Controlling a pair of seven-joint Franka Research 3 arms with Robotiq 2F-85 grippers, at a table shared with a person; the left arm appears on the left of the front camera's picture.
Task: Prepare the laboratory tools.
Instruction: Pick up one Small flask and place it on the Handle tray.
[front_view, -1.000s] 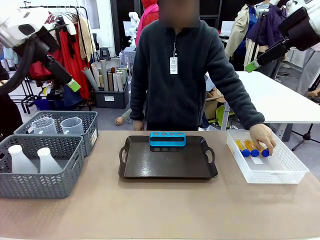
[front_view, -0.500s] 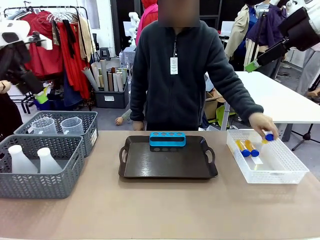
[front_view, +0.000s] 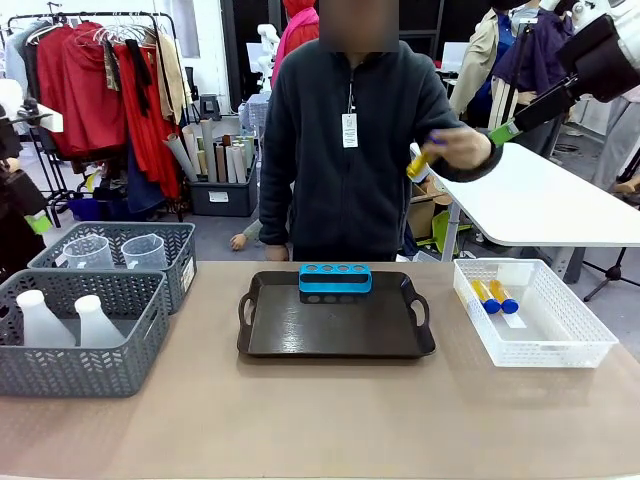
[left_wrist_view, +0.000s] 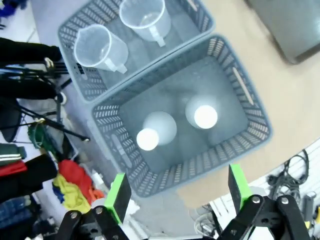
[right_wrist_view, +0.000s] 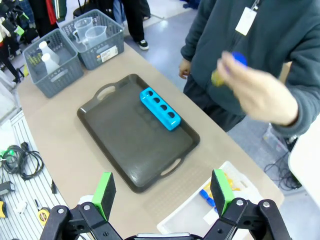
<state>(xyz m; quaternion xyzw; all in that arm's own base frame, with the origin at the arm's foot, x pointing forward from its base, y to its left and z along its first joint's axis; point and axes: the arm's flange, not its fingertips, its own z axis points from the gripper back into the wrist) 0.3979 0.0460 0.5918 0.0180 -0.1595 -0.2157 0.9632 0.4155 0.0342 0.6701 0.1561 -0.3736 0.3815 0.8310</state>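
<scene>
Tan table, left: flasks and jugs in grey baskets, left gripper wide apart over flasks, centre: tray with rack, person's hand upper right gripping one tube, two tubes in white basket, right gripper agape, empty

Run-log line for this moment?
left gripper: open above flasks in grey basket | right gripper: open, raised | person's hand: holding blue-capped yellow tube | white mesh basket: two tubes inside | blue rack: empty
</scene>
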